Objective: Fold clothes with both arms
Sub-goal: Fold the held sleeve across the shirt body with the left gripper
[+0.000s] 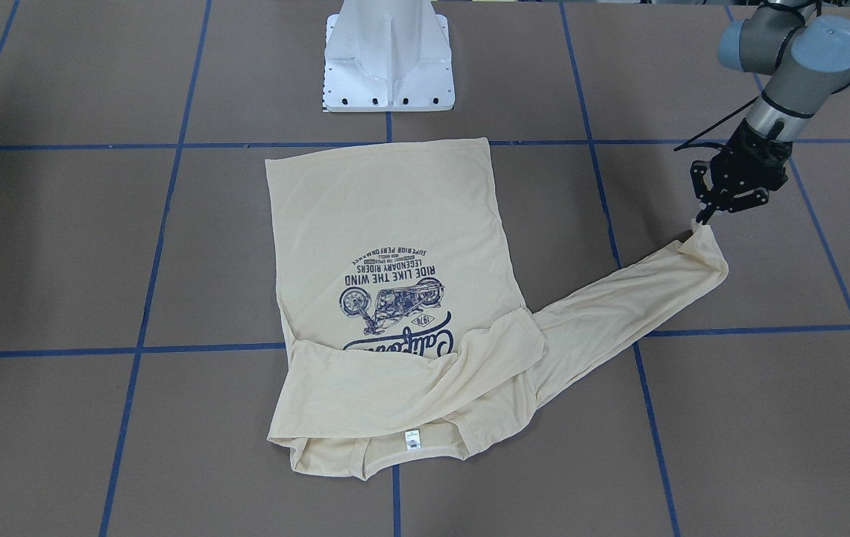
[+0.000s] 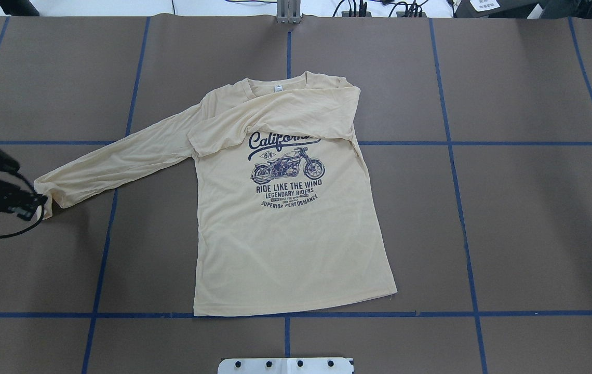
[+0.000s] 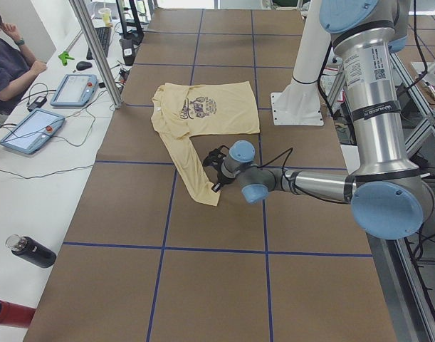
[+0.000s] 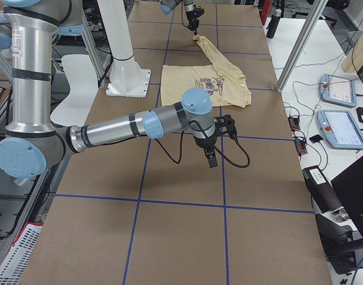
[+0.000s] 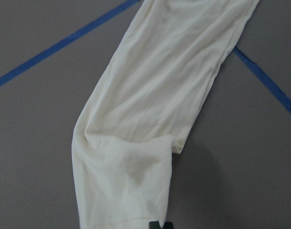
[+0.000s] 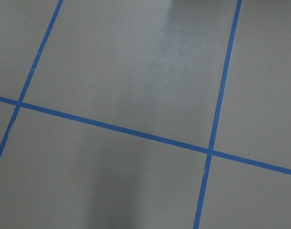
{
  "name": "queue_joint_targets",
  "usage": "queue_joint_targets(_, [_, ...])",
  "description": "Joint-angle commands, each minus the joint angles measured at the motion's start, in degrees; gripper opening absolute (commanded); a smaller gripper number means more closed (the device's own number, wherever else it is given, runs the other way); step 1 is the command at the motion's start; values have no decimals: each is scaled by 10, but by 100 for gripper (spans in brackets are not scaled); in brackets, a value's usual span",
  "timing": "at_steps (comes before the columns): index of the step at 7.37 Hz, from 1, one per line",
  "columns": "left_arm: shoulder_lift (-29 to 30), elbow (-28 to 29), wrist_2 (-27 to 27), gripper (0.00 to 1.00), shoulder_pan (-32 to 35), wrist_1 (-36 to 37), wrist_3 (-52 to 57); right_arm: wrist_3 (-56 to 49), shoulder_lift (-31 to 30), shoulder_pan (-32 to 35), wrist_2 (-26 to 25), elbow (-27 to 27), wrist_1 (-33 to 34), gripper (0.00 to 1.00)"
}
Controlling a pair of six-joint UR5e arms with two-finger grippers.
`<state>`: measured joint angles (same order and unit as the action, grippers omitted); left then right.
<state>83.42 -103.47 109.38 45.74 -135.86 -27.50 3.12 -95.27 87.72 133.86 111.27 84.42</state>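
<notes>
The left gripper (image 1: pixel 702 218) pinches the outstretched sleeve's cuff (image 1: pixel 704 240) of the print-up T-shirt (image 1: pixel 388 216) on the table (image 1: pixel 82 246), while the right gripper (image 4: pixel 212 159) hangs well apart over bare table, finger state impossible to tell

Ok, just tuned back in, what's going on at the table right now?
The T-shirt lies print side up on the table, with one sleeve already folded across the chest. The left gripper has the cuff of the other, outstretched sleeve pinched and raised a little off the table. The right gripper hangs over bare table, clear of the shirt; whether it is open cannot be told. The body is not yet folded.
</notes>
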Motion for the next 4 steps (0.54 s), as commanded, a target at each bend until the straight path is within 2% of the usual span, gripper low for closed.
queue_joint_targets(1, [178,-9,-2,0,25,212,34,1,0,0,0,0,0,100])
queue_joint_targets(4, [420,12,-15,0,31,454,25,4,0,0,2,0,0,100])
